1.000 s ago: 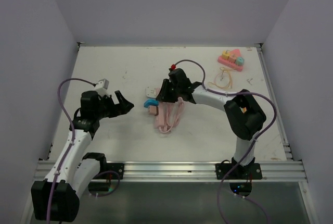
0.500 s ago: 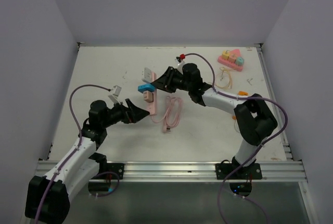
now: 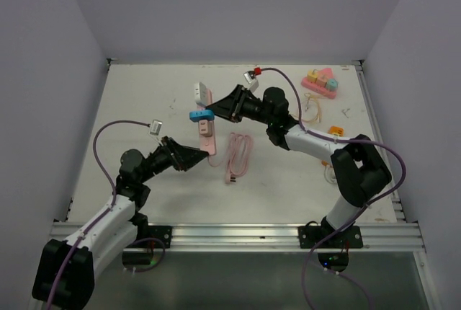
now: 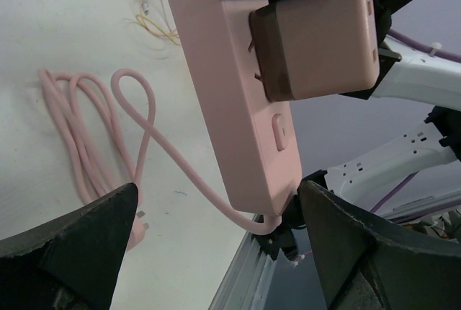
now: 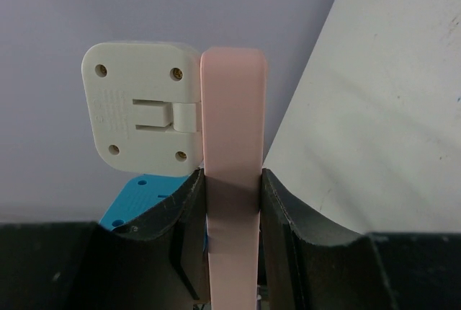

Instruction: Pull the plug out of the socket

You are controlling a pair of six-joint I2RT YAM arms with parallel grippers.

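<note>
The right gripper [image 3: 220,111] is clamped on the pink power strip [image 4: 230,101], held up over the tabletop's middle with 3 plugs seated: white plug [image 3: 202,94], blue plug [image 3: 201,114], pink plug [image 4: 317,40]. The left gripper [image 3: 190,157] stands open just beside the strip's near end.

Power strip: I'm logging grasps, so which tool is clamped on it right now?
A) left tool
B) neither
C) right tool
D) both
C: the right wrist view shows the right tool clamped on both sides of the pink power strip, while the left tool stands wide open.
</note>
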